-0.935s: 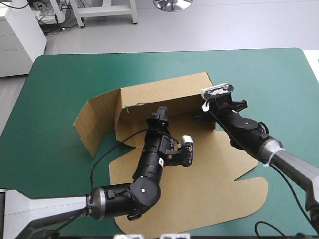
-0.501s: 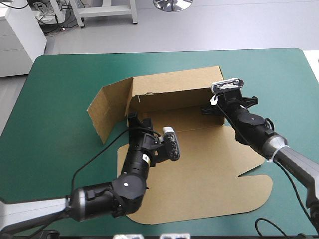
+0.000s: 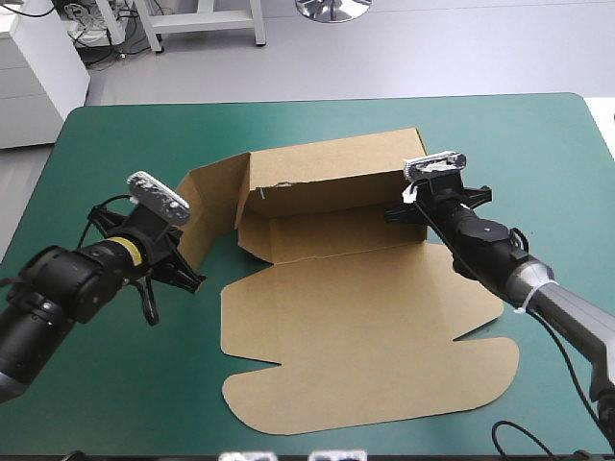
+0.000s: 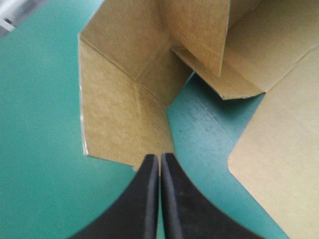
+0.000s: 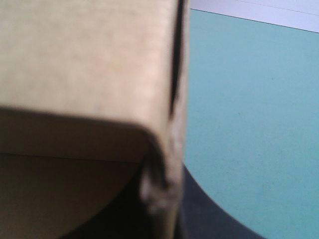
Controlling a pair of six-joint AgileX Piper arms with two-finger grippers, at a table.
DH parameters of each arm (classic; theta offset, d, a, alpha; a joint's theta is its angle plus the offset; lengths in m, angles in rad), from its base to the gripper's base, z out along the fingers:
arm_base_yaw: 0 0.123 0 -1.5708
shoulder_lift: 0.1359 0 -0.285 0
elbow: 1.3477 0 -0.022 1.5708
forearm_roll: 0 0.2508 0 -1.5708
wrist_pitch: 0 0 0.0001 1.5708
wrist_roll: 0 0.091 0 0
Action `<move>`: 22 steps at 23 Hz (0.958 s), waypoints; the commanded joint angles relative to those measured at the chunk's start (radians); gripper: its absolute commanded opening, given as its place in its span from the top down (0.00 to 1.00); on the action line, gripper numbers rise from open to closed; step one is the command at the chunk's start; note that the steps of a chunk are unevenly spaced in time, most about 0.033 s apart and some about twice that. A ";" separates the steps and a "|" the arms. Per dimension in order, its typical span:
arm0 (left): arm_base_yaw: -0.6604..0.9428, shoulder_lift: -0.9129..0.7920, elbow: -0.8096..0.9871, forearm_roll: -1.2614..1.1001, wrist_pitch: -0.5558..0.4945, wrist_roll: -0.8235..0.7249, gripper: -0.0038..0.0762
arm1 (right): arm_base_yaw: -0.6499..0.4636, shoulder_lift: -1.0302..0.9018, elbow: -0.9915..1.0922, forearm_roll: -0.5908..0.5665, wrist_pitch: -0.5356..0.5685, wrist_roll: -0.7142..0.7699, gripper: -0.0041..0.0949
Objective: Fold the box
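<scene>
Table (image 3: 538,154): covered in teal-green, and filling most of the high view; its middle is taken up by the box.
Box (image 3: 288,235): brown board, partly raised, found at the middle of the table with its standing parts toward the far edge.
Back wall (image 3: 332,178): stood upright along the box's far side, with a narrow strip of floor board seen at its foot.
Side flap (image 3: 207,206): raised at the back wall's left end and swung outward, away from the box; its lower edge is rested on the teal-green cover.
Flat panel (image 3: 365,355): laid flat on the table toward the near edge, rounded at its corners and notched on both sides.
Left gripper (image 4: 160,158): placed over the table's left side, outside the box, and pointed at the side flap; its tips are seen right at the flap's lower near corner, though contact cannot be told.
Left fingers (image 4: 142,204): black, closed tip to tip in one pointed arch.
Right gripper (image 3: 408,215): set at the right end of the back wall, reached in from the table's right.
Right fingers (image 5: 214,214): all but closed, with the wall's end edge clamped between them; one black finger is seen beside the board on its outer side, while the other is lost in shadow behind the board.
Right wrist view: filled close up by brown board, with teal-green cover seen beyond it.
</scene>
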 commanded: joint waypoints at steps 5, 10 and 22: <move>0.654 -0.026 -0.034 -0.859 0.136 0.563 0.95 | -0.007 -0.033 -0.033 0.057 0.018 0.005 0.98; 0.996 -0.032 -0.034 -1.135 0.227 0.624 0.95 | -0.007 -0.033 -0.033 0.057 0.021 0.010 0.98; 1.037 0.035 -0.032 -1.205 0.235 0.640 0.95 | -0.046 -0.033 -0.033 0.055 0.168 0.116 0.98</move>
